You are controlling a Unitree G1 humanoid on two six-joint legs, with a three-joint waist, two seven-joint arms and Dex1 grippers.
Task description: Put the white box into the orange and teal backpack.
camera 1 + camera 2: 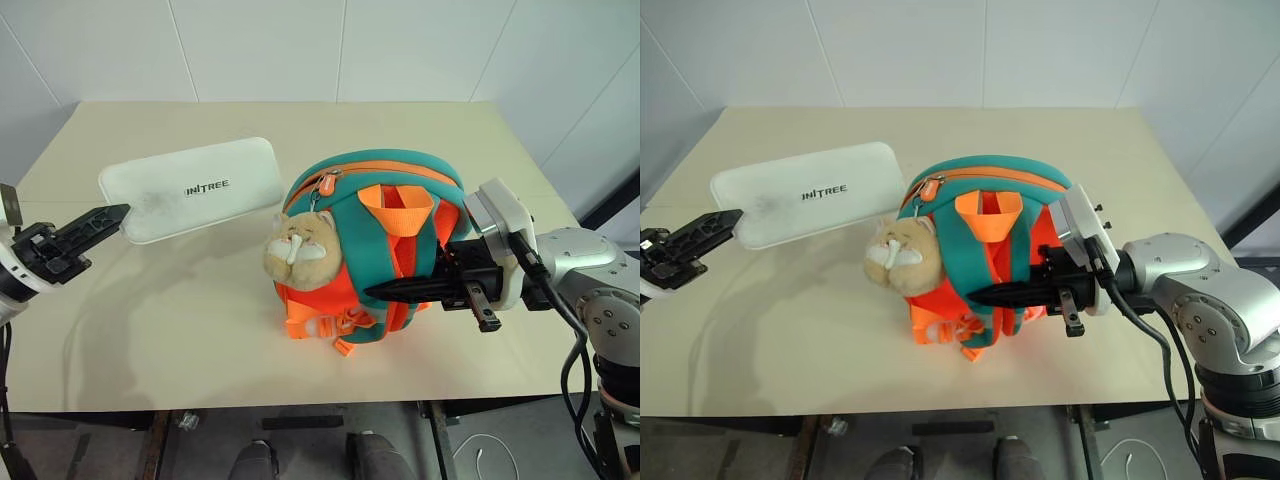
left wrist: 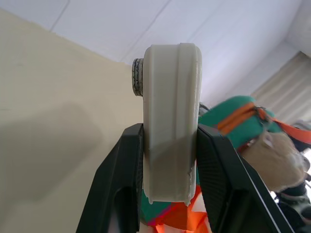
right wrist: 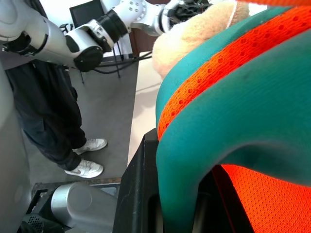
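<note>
One big tan bench (image 1: 200, 340) holds one small orange and teal backpack (image 1: 400, 200) with a tan plush animal head (image 1: 300, 250) on its front. One flat white box (image 1: 190, 188) with dark letters sits up in the air to the left of the backpack, pinched at its end by the left hand (image 1: 100, 222). The right hand (image 1: 395, 290) is clenched on one teal strap (image 3: 228, 121) of the backpack. One person's two white shoes (image 3: 87, 158) stand on the floor.
</note>
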